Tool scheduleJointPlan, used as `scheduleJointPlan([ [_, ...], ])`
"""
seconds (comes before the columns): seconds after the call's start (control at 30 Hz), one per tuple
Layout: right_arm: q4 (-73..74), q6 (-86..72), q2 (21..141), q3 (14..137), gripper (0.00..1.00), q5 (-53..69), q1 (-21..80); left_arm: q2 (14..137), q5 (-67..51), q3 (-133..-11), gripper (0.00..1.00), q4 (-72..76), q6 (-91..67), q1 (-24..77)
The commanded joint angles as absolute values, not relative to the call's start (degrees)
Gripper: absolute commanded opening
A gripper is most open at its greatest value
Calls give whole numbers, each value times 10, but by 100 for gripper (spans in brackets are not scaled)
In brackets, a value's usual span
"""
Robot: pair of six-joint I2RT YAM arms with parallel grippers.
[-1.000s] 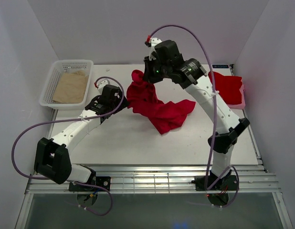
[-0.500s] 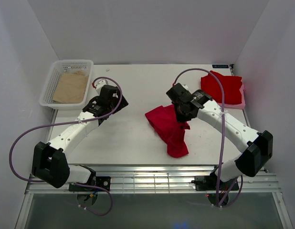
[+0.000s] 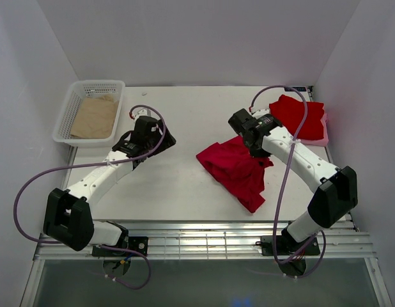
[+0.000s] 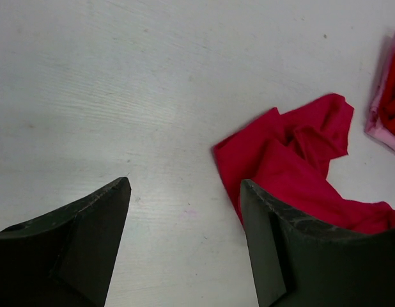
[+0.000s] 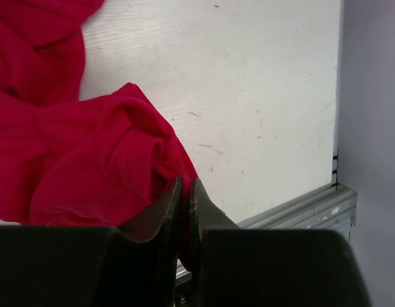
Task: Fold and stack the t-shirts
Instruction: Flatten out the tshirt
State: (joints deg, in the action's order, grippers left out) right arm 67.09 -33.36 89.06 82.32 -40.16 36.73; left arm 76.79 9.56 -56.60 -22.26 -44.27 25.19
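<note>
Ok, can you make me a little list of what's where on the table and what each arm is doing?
left end effector: open, holding nothing, over bare table
right end effector: shut on the crumpled shirt
crumpled shirt: red, in a heap mid-table, not folded yet
second shirt: red, back right corner, lying on the pink cloth
basket: white, back left corner, with a tan sheet inside
</note>
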Motion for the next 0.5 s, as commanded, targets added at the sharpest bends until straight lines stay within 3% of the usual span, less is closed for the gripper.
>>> scheduleJointPlan([
  [0.0,732,-375,870,802,8,-464,350,808,-42,-575,79,-139,-409,252],
  [0.23,744,-379,800,790,8,-363,358,973,-134,-698,78,-101,-404,266],
  [0.47,751,-425,761,706,8,-302,379,1132,-165,-870,75,-111,-383,347],
])
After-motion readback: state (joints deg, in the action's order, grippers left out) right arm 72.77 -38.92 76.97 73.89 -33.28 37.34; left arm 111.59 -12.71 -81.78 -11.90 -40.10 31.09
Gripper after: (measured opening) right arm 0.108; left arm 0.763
